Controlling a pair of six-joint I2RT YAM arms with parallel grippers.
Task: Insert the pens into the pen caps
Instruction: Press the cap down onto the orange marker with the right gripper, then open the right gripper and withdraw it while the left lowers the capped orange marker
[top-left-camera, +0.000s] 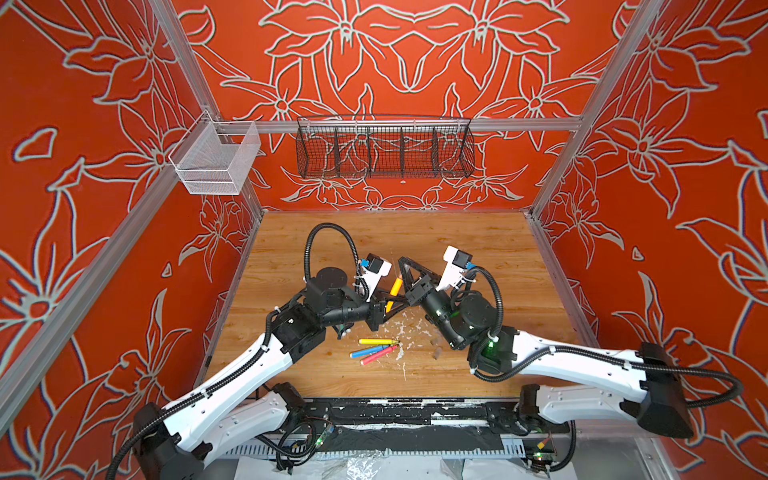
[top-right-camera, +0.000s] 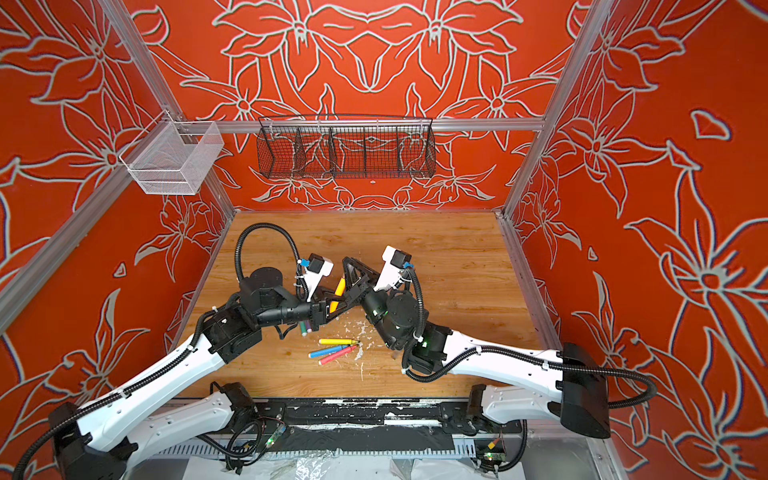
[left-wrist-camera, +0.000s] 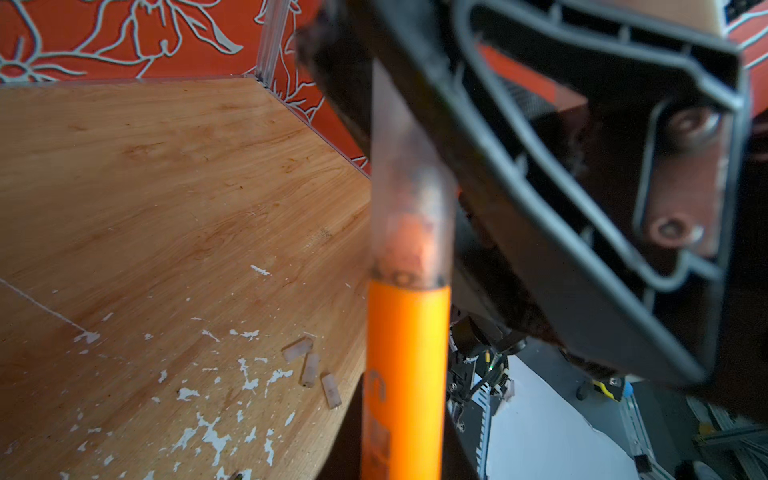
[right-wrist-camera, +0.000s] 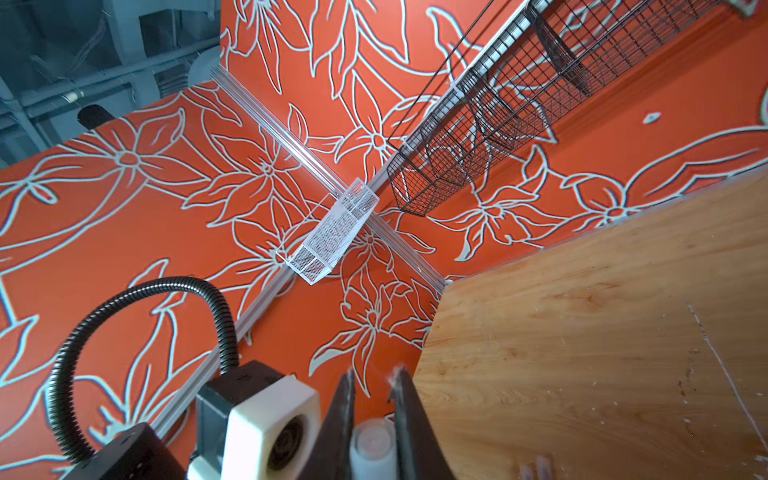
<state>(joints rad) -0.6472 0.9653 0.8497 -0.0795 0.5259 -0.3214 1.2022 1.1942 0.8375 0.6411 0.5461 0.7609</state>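
Orange plastic is pinched between the left fingers (left-wrist-camera: 345, 449). They are pressed onto the lower barrel of the slim orange marker pen (left-wrist-camera: 405, 353), which slants up from them toward the right fingers (right-wrist-camera: 340, 419). Those are clamped on the far end of a stubby translucent grey-clear pen cap (left-wrist-camera: 409, 199), seen end-on between them in the right wrist view.

The cap's open rim meets the orange barrel and the tip shows dimly inside, so I judge the pair nearly or fully seated. To finish well, the push should run straight along the pen's axis with the two grips in line. A sideways lean could wedge the rim or lever the pen out of the left pinch. The squeeze on the cap wants to be modest, since a thin tube flattened oval would likely bind. Once it stops, the right fingers should let go first.

Below both pairs of fingers, on the wooden counter (left-wrist-camera: 166, 187), three more clear caps (left-wrist-camera: 311, 369) lie close together among white flecks (left-wrist-camera: 208, 434). A yellow pen (top-left-camera: 376, 341), a blue pen (top-left-camera: 368, 351) and a pink pen (top-left-camera: 379, 355) lie side by side nearby.
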